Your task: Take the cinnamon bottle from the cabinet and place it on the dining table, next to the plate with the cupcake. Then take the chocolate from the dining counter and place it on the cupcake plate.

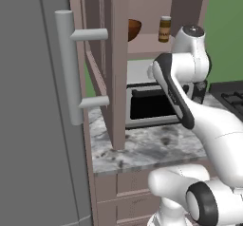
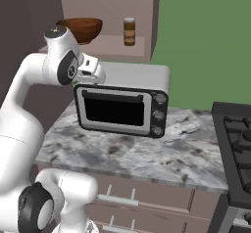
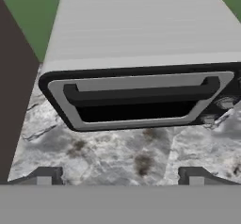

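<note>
**Ann:** Well, the arm's up in front of the toaster oven, and the gripper is released, jaws spread wide with nothing between them, looking down at the oven's door and the marble surface.

**Bo:** And the cinnamon bottle?

**Ann:** Upright on the shelf of the cabinet, door swung open. From the right base camera it stands at about two o'clock from the elbow, with a wooden bowl just beside it at nine o'clock.

**Bo:** So what worries you?

**Ann:** Plenty. The gripper points down, not at the shelf, so my guess is it needs a big reorientation. Swing that wrist carelessly and a link could clip the open cabinet door or the oven's top.

**Bo:** The bowl too?

**Ann:** Yes. Come in from the bowl's side and a finger might nudge it, or tip the bottle, which looks narrow and tall enough to topple backward. A high, shallow pinch on the lid could let it slip.
</note>
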Robot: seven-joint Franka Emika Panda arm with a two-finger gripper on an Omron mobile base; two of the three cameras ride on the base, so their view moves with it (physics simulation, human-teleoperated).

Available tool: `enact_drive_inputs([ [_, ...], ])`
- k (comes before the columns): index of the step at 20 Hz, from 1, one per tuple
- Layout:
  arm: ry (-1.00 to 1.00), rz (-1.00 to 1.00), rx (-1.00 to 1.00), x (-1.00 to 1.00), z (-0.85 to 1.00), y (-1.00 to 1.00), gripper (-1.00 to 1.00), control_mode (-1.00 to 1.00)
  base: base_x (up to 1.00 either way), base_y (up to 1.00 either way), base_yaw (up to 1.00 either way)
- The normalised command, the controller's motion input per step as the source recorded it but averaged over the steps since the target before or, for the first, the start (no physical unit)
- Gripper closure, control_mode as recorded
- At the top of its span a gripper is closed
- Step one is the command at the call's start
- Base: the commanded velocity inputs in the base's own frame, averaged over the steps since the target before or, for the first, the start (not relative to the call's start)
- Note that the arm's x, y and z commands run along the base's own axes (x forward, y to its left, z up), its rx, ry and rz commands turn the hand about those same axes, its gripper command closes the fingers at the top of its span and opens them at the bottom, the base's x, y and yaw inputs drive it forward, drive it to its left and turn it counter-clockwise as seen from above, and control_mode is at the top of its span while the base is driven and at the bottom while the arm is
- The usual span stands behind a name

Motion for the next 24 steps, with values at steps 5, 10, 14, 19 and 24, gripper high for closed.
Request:
enact_drive_inputs([
  [5,-0.41,-0.26,0.0,0.06,0.73,-0.26,-1.0,-1.0,0.0,0.0,0.0],
  [10,-0.41,-0.16,0.02,0.09,0.73,-0.42,-1.0,-1.0,0.0,0.0,0.0],
  [14,-0.22,-0.02,0.06,0.52,0.96,-0.46,-1.0,-1.0,0.0,0.0,0.0],
  [19,-0.01,0.01,0.06,0.79,0.42,-0.13,-1.0,-1.0,0.0,0.0,0.0],
  [24,0.08,0.0,0.03,0.78,-0.09,-0.07,-1.0,-1.0,0.0,0.0,0.0],
])
